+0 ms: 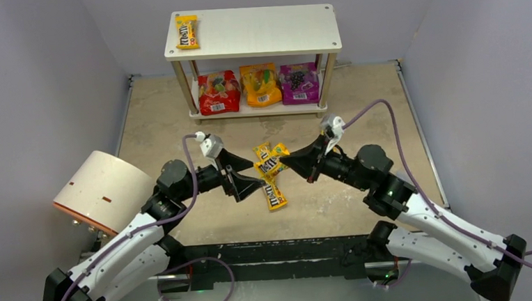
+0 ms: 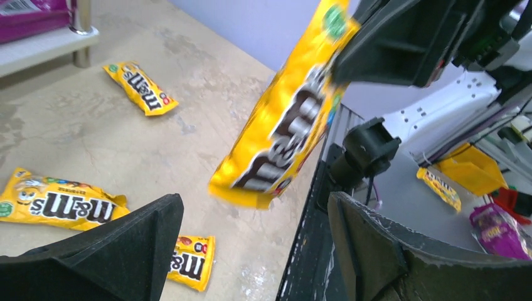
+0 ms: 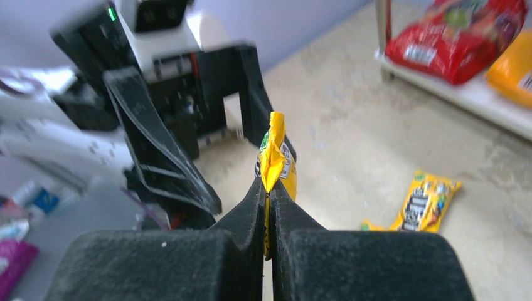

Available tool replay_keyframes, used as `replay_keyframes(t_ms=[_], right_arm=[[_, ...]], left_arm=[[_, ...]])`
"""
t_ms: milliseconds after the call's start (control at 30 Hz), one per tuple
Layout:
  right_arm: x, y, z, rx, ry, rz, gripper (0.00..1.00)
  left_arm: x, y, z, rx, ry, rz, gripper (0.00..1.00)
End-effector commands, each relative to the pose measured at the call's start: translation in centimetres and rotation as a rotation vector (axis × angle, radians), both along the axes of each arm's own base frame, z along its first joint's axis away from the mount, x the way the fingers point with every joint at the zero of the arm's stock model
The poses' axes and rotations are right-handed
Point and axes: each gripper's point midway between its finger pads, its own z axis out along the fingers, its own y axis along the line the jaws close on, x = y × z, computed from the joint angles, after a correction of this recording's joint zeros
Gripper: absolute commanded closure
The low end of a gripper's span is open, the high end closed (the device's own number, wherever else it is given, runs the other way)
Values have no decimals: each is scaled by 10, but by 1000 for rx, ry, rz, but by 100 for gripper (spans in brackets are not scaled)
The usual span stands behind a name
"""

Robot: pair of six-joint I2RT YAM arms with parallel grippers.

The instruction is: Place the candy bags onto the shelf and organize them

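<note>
**Half done: four on the shelf, one in the air, three to go**

Quick status on the candy job; the shelf (image 1: 263,29) already has the three big bags on its lower board, red pouch (image 1: 218,92) at the left, orange pouch (image 1: 260,85) in the middle, purple pouch (image 1: 299,83) at the right, side by side and looking tidy; the top board carries one shelved packet (image 1: 186,31) at its left end, with room beside it.

My right fingers (image 3: 268,191) are pinched tight on the top edge of the held packet (image 3: 276,153); it hangs clear of the desk (image 1: 359,117), out in front of the shelf and well apart from it; my left fingers (image 1: 256,179) are spread wide with nothing in them, just beside that dangling packet.

Flat on the desk in front of the shelf: one loose packet (image 2: 139,88) near the shelf's front post, then a second packet (image 2: 59,204) and a third packet (image 2: 191,260) further out from it.

So I make it four of eight placed; my guess is the held one goes up on the top board next to the shelved packet, then the three loose ones follow, lined up in a row.
</note>
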Motion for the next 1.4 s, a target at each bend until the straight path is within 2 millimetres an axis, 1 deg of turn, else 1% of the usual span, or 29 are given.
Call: replay_keyframes(t_ms=[0,100,167,200,300,433,567,700,767,867,967,1033,1067,1100,1233,1267,1300,1333,1367], right_arm=[[3,-14,77,295,-65,-85,100],[-6,-15,92,342,-93,-45,100],[-12,-13,100,381,-87,-14,100],[-17,-9,100,385,-85,23,100],[-17,-4,100,376,-76,43,100],[-17,1,90,350,-53,62,100],[-15,-3,86,344,-55,39,100],[-19,-4,84,330,-73,52,100],[-19,-5,79,324,-65,46,100],[-18,-5,77,332,-59,42,100],[-17,-5,76,330,-63,37,100],[-16,-5,75,327,-59,32,100],[-15,-5,75,324,-60,28,100],[-14,-5,75,323,-60,25,100],[-7,-8,73,323,-49,-23,100],[-3,-11,72,321,-44,-47,95],[0,-13,71,316,-37,-73,85],[5,-16,69,308,-30,-108,71],[10,-21,66,297,-23,-145,51]], left_arm=[[11,11,19,-70,-34,110,11],[12,9,26,-124,-40,102,11],[10,3,31,-149,-37,61,12],[8,0,34,-166,-38,36,13],[-4,-7,47,-250,-52,-57,19],[-15,-7,58,-329,-75,-135,28],[-27,-5,63,-369,-86,-209,32],[-29,0,68,-407,-87,-204,34],[-30,3,72,-427,-93,-206,40],[-30,4,76,-442,-97,-204,52],[-28,4,76,-441,-86,-194,66],[-27,3,75,-438,-81,-192,78],[-26,3,74,-434,-74,-188,91],[-25,3,74,-428,-69,-184,99],[-18,4,72,-425,-44,-140,100],[-17,5,75,-432,-44,-127,100],[-15,6,77,-438,-46,-110,100],[-9,8,77,-439,-24,-75,100],[-4,10,79,-440,-10,-36,100]])
